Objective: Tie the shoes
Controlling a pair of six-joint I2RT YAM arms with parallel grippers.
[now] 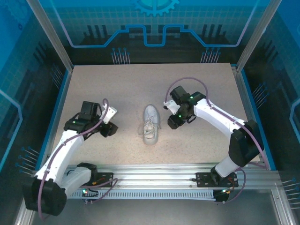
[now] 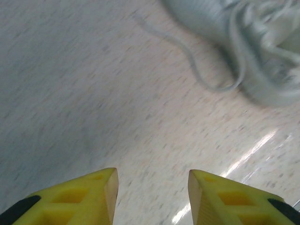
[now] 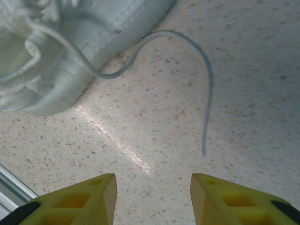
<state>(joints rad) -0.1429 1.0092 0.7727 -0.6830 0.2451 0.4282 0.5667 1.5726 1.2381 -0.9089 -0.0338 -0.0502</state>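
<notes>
From above, the white shoe (image 1: pixel 151 124) sits upright near the middle of the speckled table (image 1: pixel 93 84), lying lengthwise toward the far edge. The left claw (image 1: pixel 108 127) is raised well over the table on the shoe's left, well apart from it. The right claw (image 1: pixel 174 121) is just beside the shoe on its right.

In the left wrist view, the yellow fingers (image 2: pixel 101 197) stand apart with only bare table between them – released, grasping nothing. The blurred shoe is in the upper right corner, and a loose lace (image 2: pixel 197 70) trails from it across the table.

In the right wrist view, these fingers (image 3: pixel 93 199) are also spread and grasp nothing. The shoe is in the upper left corner – a second lace (image 3: pixel 206 93) arcs out from it and ends on the table ahead of the fingers.
</notes>
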